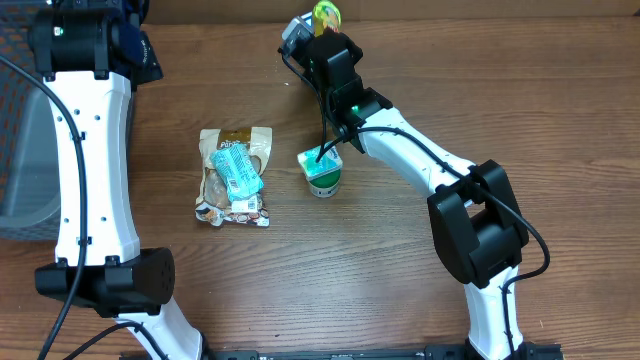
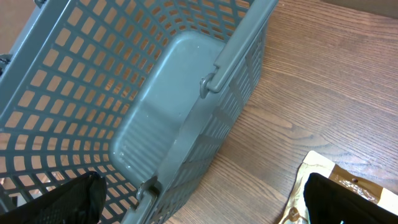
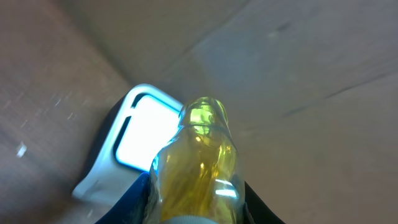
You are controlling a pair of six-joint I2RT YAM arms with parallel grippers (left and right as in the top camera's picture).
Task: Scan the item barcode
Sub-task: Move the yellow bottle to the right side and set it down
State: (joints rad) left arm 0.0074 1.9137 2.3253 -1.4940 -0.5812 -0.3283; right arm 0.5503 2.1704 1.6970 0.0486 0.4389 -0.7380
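Basket (image 1: 20,150) far left — packet (image 1: 237,170) on pouch (image 1: 250,140) mid-table, cup (image 1: 322,172) just right, scanner (image 1: 295,30) behind.

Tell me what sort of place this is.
Probably a mock shop checkout: a grey shopping basket, a barcode scanner with a lit window, and packaged goods such as the snack bag and the yellow bottle.

Mock shop checkout, being run on a robot lab bench.
A grey mesh shopping basket (image 1: 18,170) is standing at the edge of the wooden table (image 1: 340,280). A barcode scanner (image 3: 140,134) is glowing with its window lit, and packaged goods are sitting near it (a snack bag (image 1: 235,175), a small green cup (image 1: 322,175), a yellow bottle (image 3: 196,155) being held up). The white left arm (image 1: 95,170) and right arm (image 1: 420,150) are reaching over the wood, marking it as a test rig and not a real store.
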